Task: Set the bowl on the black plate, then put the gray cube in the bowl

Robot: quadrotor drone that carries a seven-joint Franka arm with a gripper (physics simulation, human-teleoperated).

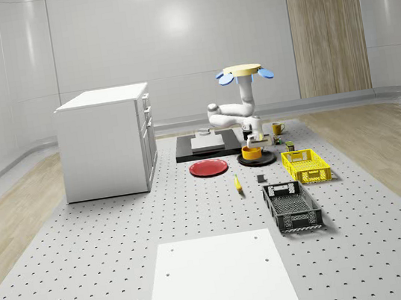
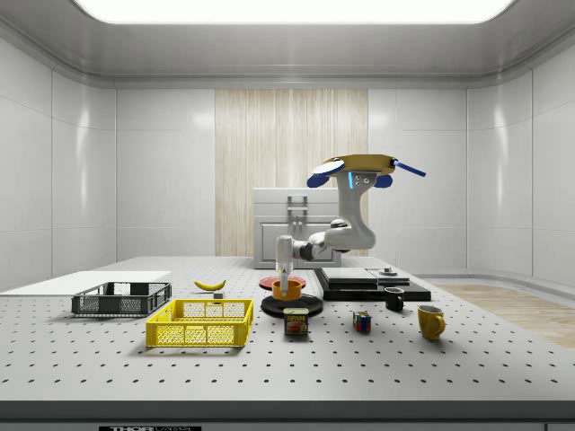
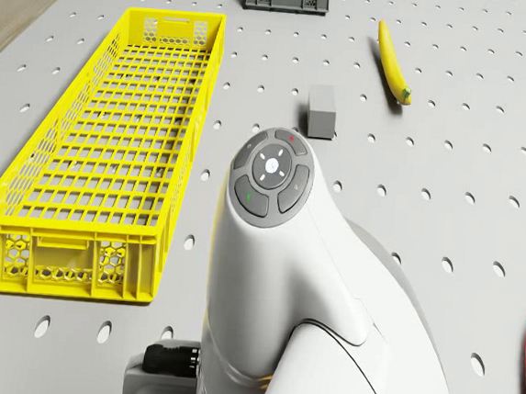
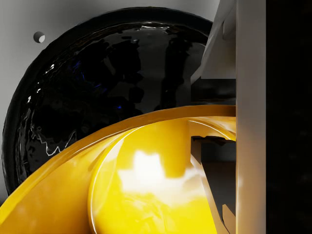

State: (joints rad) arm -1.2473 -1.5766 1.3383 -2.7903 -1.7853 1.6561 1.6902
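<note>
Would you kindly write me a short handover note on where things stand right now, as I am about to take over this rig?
Tool: shut on the bowl's rim, one finger inside the wall.
Drone: hovers to one side of the black plate, arm reaching down.
Bowl: orange, held at the black plate; whether it already rests on the plate I cannot tell.
Gray cube: on the table between the yellow crate and the banana, untouched.
Done: bowl brought to the plate.
Left: release the bowl, fetch the cube, place it inside.
</note>
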